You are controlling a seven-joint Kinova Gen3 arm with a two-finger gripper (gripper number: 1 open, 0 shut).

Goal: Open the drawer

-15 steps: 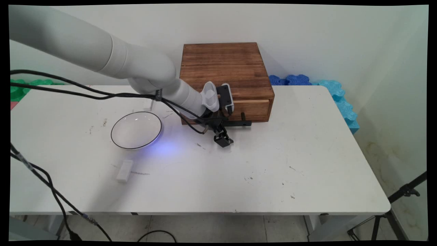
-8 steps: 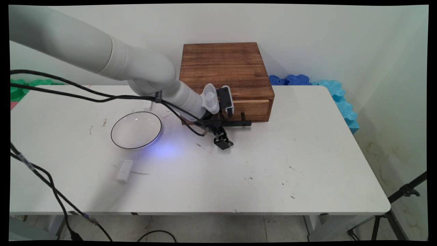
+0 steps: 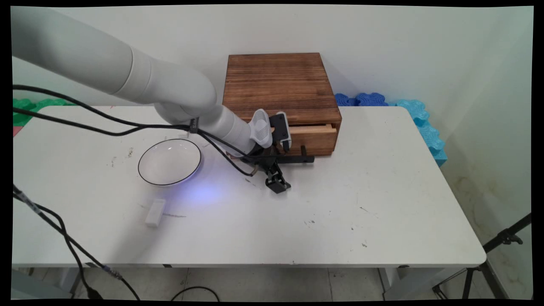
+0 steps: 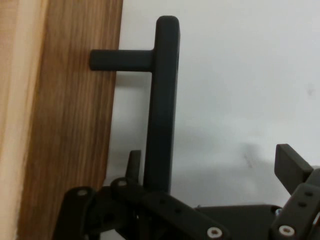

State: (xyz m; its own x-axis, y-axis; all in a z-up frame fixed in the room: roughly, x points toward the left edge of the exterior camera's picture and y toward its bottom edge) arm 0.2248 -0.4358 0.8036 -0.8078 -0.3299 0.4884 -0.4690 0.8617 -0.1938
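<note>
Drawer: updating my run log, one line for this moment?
pincer: open, straddling handle | drawer: slightly out of box | bowl: on table, apart

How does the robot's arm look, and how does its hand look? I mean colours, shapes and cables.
The arm is made of thick, round, glossy white tubes joined by rounded elbows. Black cables hang along it, held by a small band near an elbow. A light grey ribbed piece sits at the wrist. The hand is black, with a jointed linkage fastened by small silver screws and two blocky fingers.
</note>
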